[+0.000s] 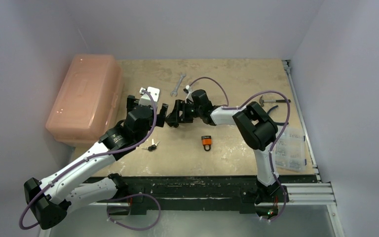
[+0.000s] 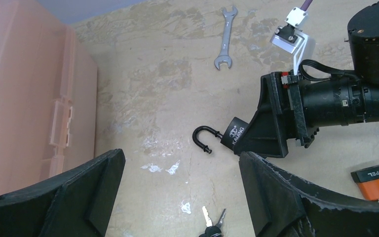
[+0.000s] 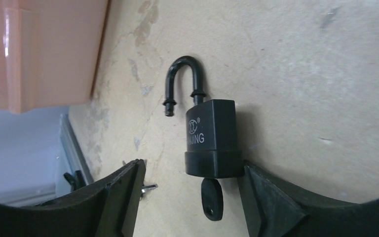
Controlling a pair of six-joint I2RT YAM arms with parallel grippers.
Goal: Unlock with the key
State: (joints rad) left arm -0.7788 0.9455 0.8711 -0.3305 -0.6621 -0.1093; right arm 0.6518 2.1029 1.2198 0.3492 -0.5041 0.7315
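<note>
One black padlock [image 3: 211,143], key [image 3: 211,198] inserted, one orange padlock [image 1: 206,142], one wrench [image 2: 225,37]

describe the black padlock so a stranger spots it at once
From the big pink case on the table's left, look right to mid-table. The black padlock lies flat there, shackle open and a key in its base, unlike the orange lock.

Left wrist view: black padlock [image 2: 236,133] body half-covered by right end effector [image 2: 250,136]. Key bunch [image 2: 212,222] cut by bottom edge, orange padlock [image 2: 375,181] by right edge. Organizer box [image 1: 291,148] contents too small to tell.
</note>
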